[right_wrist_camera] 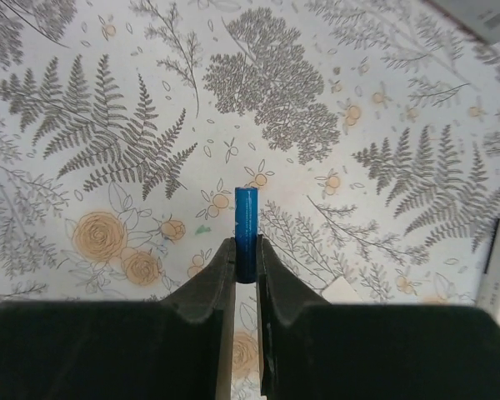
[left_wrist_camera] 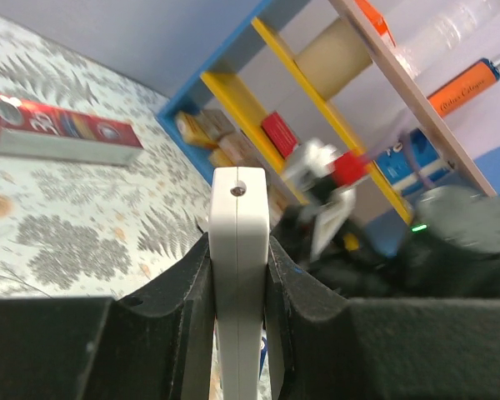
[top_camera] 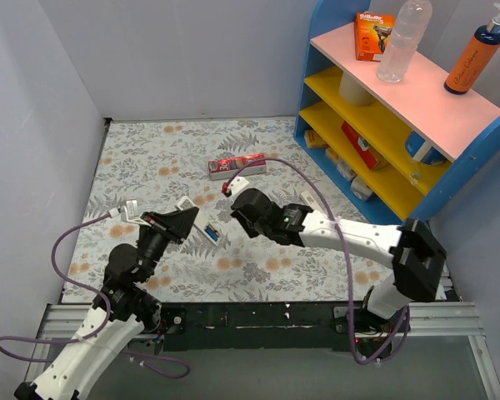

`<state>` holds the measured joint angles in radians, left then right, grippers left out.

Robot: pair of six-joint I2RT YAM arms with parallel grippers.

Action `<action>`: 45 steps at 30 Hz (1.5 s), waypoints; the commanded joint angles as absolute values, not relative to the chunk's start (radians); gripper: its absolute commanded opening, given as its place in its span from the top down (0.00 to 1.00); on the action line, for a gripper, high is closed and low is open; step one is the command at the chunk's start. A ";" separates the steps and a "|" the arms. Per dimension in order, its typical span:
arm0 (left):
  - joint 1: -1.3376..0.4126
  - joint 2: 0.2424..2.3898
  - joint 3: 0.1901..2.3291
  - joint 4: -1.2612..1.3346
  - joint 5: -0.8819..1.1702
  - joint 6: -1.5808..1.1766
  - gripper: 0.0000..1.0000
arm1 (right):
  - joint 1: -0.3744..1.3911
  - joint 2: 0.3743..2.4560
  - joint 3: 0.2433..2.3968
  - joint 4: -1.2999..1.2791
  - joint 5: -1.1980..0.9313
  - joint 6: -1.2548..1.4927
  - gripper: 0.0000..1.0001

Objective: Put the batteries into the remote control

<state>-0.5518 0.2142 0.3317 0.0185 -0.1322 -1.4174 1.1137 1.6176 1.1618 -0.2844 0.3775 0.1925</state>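
Remote control (left_wrist_camera: 237, 212) sits clamped in left pincer (left_wrist_camera: 238, 250); right pincer (right_wrist_camera: 245, 250) grips a blue battery (right_wrist_camera: 246, 212).

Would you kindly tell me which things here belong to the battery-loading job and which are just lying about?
Job: remote control, held by left gripper; blue battery, held by right gripper.
Lying about: red carton; shelf unit; razor pack; clear bottle; orange pump bottle.

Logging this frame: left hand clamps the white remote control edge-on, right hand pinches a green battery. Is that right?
Not quite. The battery pinched in the right hand is blue, not green, as the right wrist view shows. The rest stands: the left hand clamps the white remote control edge-on.
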 commanded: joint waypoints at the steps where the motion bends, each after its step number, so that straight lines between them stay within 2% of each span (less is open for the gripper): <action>1: -0.551 0.293 0.281 0.196 -0.009 -1.555 1.00 | 1.115 1.476 1.192 -0.394 0.410 0.134 0.99; 8: -0.551 0.412 0.204 0.382 0.052 -1.657 1.00 | 1.115 1.332 1.233 -0.506 0.289 0.149 0.99; 17: -0.549 0.558 0.132 0.561 0.066 -1.767 1.00 | 1.124 1.304 1.299 -0.586 0.146 0.195 0.99; 25: -0.551 0.562 0.110 0.565 0.054 -1.782 1.00 | 1.120 1.333 1.232 -0.592 0.250 0.244 0.99; 35: -0.549 0.450 0.091 0.463 0.023 -1.746 1.00 | 1.032 1.433 0.918 -0.339 0.232 0.310 0.99; 39: -0.551 0.431 0.094 0.451 0.020 -1.738 1.00 | 1.032 1.482 0.855 -0.212 0.241 0.330 0.99; 45: -0.551 0.434 0.092 0.453 0.026 -1.736 1.00 | 1.032 1.548 0.822 -0.161 0.249 0.347 0.99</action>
